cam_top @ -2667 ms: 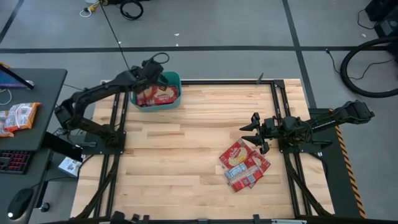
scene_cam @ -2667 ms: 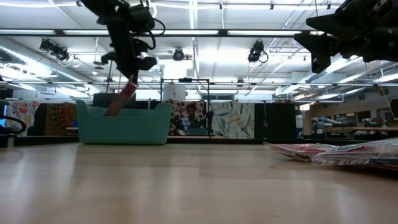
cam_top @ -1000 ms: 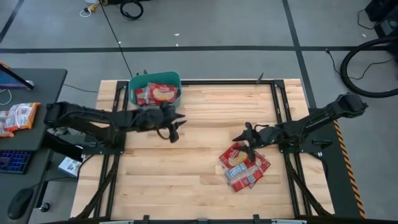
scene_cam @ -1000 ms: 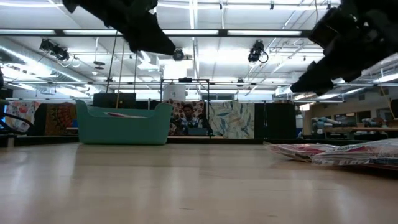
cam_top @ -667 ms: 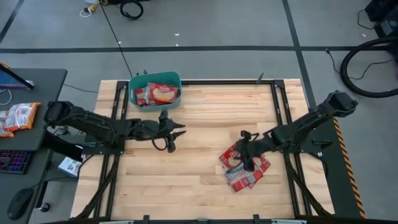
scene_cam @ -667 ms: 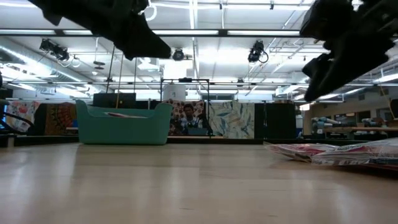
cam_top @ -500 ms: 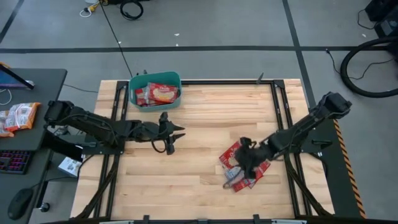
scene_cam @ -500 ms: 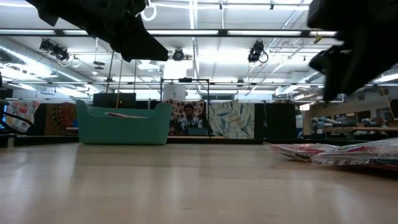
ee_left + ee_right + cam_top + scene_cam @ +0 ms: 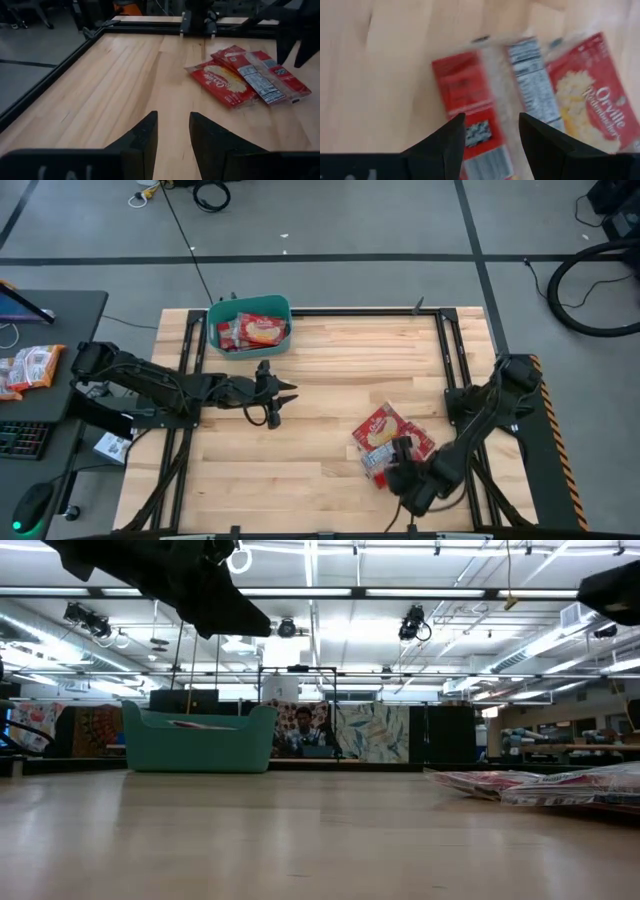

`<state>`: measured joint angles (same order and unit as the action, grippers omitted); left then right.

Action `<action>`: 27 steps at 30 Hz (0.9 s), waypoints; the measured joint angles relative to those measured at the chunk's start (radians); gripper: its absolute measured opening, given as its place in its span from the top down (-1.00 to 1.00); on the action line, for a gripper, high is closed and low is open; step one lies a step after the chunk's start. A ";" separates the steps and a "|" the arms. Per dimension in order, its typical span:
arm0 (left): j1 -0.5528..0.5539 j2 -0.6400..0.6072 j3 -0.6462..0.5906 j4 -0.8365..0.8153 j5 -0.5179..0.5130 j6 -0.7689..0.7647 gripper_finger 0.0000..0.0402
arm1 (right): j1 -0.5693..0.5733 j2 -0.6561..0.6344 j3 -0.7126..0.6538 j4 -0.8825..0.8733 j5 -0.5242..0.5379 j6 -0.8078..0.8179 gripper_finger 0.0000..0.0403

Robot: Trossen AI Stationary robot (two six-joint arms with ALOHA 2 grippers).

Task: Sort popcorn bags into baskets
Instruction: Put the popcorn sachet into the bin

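Several red popcorn bags (image 9: 388, 438) lie flat in an overlapping pile on the right half of the wooden table; they also show in the left wrist view (image 9: 239, 77) and low on the right of the low view (image 9: 545, 784). The teal basket (image 9: 283, 308) stands at the far edge, left of centre, with red packets (image 9: 250, 331) lying inside. My right gripper (image 9: 394, 465) hovers open over the near edge of the pile, and packets (image 9: 470, 107) fill its wrist view. My left gripper (image 9: 277, 396) is open, above bare wood left of centre (image 9: 172, 127).
Black frame rails (image 9: 447, 350) run along the table's left, right and far sides. A desk left of the table carries more packets (image 9: 28, 366) and a keyboard. Bare wood lies between the two grippers and along the near edge.
My right gripper has swept from the far side of the pile across it toward the table's near edge, its arm swinging round and dropping lower. My left gripper has moved a long way toward the near edge. The pile and the basket have stayed put.
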<state>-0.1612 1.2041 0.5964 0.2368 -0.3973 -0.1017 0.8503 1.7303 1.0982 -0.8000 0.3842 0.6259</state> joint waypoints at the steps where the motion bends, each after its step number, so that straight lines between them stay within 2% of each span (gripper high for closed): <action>1: 0.000 0.000 0.000 0.002 0.000 0.000 0.42 | 0.007 0.021 0.015 -0.022 -0.007 -0.002 0.06; 6: 0.000 0.000 0.000 0.002 -0.002 0.000 0.42 | 0.038 0.106 0.080 -0.107 -0.019 -0.009 0.06; 14: 0.000 0.000 0.000 0.004 -0.002 -0.001 0.42 | 0.069 0.194 0.108 -0.090 -0.009 0.030 0.06; 22: 0.000 0.000 0.000 0.006 -0.002 0.008 0.42 | 0.077 0.235 0.108 -0.088 0.076 0.076 0.07; 27: 0.000 0.000 0.000 0.006 -0.002 0.007 0.42 | 0.078 0.263 0.108 -0.094 0.083 0.049 0.28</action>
<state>-0.1612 1.2041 0.5964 0.2432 -0.3996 -0.0944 0.9279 1.9931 1.2064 -0.8944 0.4677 0.6747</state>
